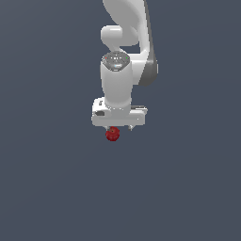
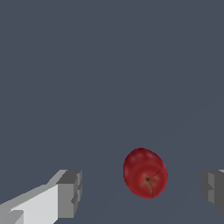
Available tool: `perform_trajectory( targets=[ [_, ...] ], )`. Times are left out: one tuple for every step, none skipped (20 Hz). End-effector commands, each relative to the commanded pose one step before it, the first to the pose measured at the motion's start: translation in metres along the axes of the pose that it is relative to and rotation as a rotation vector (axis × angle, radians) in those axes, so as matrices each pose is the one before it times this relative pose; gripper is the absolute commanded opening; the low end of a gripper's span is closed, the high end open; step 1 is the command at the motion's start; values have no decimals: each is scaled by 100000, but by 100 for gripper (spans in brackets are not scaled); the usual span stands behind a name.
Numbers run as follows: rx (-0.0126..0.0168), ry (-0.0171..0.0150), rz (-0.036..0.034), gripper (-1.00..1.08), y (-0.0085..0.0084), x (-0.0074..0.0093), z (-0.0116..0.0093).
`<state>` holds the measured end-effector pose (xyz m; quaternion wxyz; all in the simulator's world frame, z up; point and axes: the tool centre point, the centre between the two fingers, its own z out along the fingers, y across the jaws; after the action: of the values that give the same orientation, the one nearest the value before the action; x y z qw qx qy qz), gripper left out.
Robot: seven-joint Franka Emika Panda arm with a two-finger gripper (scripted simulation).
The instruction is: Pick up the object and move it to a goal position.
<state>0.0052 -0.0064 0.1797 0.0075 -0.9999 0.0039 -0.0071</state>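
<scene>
The object is a small, glossy, dark red apple (image 1: 112, 134), seen just under the white gripper (image 1: 120, 128) in the exterior view. In the wrist view the apple (image 2: 145, 173) lies on the plain grey surface between the two grey fingertips (image 2: 70, 193), with a clear gap on each side. The gripper (image 2: 141, 190) is open and touches nothing. The jaws stand far wider apart than the apple. In the exterior view the hand hides most of the fingers.
A uniform dark grey surface (image 1: 188, 188) fills both views. The white arm (image 1: 127, 42) rises straight up above the gripper. No other objects or edges show.
</scene>
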Motion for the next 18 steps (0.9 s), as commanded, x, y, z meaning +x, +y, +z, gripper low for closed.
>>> perform_trajectory(
  targets=[
    [0,0,0,100,1,0,0],
    [-22,67,-68,100,-15,10,-27],
    [-51,166,-165,100,-21,34,-60],
    [-91,296,-292,100,-50,53,-113],
    [-127,407,-396,100,-64,75,-152],
    [-165,525,-496,100,-82,95,-194],
    [-165,518,-469,100,-77,93,-186],
    [-130,403,-341,100,-58,69,-140],
    [-91,282,-214,100,-38,46,-92],
    [-53,162,-96,100,-20,23,-46],
    [0,0,0,100,-6,7,21],
    [11,-36,58,100,8,-20,-3],
    [21,-59,-75,100,6,8,-12],
    [2,2,-138,100,-11,20,-30],
    [0,0,0,100,-12,-1,10],
    [-4,1,218,100,26,-30,43],
    [4,-34,395,100,37,-55,97],
    [8,-59,575,100,52,-81,144]
  ],
)
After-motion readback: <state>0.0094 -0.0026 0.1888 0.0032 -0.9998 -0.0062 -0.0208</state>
